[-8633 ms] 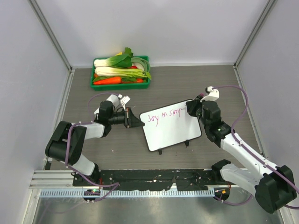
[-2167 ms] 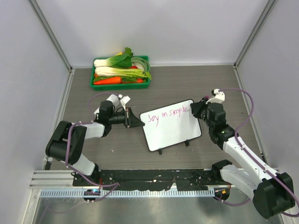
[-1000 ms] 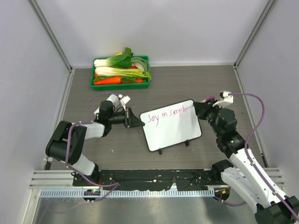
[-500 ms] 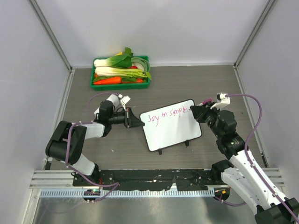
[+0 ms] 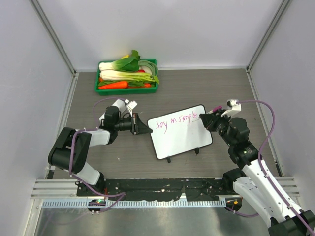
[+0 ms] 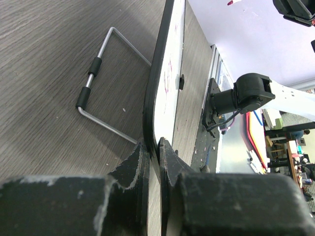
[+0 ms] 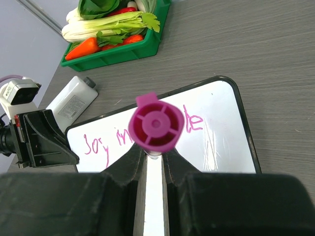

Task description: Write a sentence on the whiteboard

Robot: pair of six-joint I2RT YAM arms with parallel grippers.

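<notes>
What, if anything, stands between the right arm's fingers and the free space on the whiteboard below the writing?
Nothing visible does. The right gripper, shut on the marker, sits at the right edge of the whiteboard, and the white area below the sentence is bare. The left gripper only clamps the left edge.

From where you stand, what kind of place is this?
Probably a robot test cell in a lab: plain white walls with metal posts, two arms bolted to a rail at the near edge of the table, and props: a whiteboard and a green tray of vegetables.
</notes>
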